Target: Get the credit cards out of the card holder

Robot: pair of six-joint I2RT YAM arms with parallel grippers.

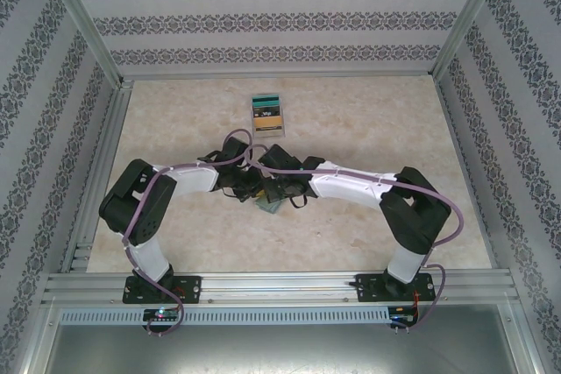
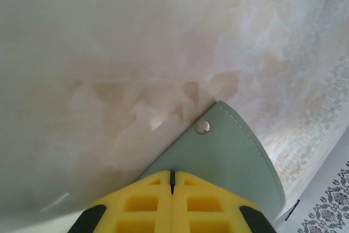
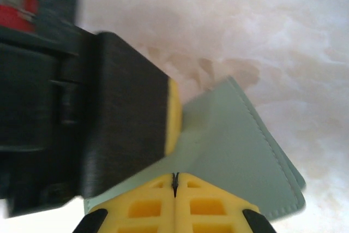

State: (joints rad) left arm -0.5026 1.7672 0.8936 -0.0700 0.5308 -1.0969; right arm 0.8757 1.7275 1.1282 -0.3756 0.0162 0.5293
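Left end effector [image 2: 172, 174], right end effector [image 3: 175, 176] pinch card holder [image 2: 234, 156]; credit card [image 1: 266, 113] apart

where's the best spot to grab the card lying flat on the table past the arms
The card lies flat on the table, long side running near to far, so probably come straight down from above with jaws set left-right across its two long edges, the narrower span.
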